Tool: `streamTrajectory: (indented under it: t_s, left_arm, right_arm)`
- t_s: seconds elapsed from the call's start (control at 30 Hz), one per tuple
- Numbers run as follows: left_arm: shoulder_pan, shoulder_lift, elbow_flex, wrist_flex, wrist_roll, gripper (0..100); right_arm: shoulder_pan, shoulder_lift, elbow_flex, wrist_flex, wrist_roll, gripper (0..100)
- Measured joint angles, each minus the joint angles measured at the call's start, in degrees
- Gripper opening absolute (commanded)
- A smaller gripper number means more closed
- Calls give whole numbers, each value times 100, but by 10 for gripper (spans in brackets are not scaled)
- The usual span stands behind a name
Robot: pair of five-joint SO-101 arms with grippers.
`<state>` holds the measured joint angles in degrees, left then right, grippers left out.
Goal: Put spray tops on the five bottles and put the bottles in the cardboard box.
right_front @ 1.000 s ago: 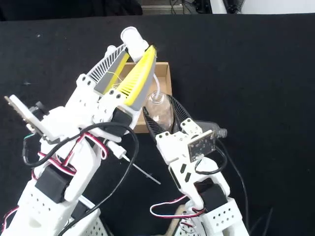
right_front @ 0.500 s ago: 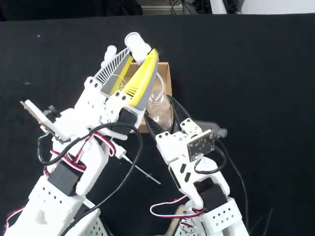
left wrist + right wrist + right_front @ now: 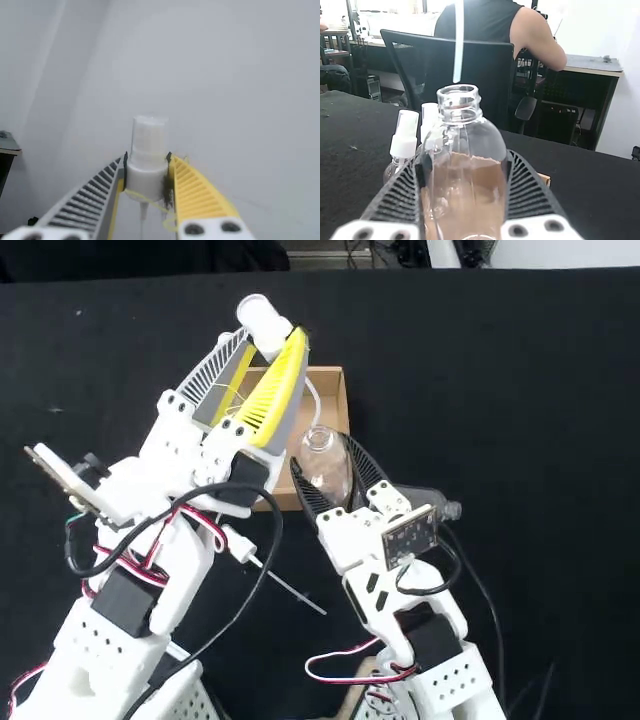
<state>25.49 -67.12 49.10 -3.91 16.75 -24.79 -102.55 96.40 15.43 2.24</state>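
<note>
Spray top [image 3: 147,150], clamped in left gripper [image 3: 258,340], thin tube [image 3: 457,40] hanging lengthwise just above the open neck of the upright bottle [image 3: 462,150], which is clamped in right gripper [image 3: 325,475] by the cardboard box [image 3: 330,390].

Glossy clear bottle [image 3: 462,170] (glass, perhaps), matt plastic spray top [image 3: 146,155], matt cardboard box [image 3: 335,390], cloth-covered table [image 3: 500,390]
</note>
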Motion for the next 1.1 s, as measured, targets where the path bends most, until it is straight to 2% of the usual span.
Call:
streamTrajectory:
  t_s: [0.2,0.43,1.1]
  left_arm:
    - [-18,0,-9,26,0,30]
    - [-26,-26,-18,475,18,30]
    - [-18,26,-387,545,0,30]
  right_arm:
    - [0,0,0,0,0,11]
    - [0,0,0,0,0,11]
    - [0,0,0,0,0,11]
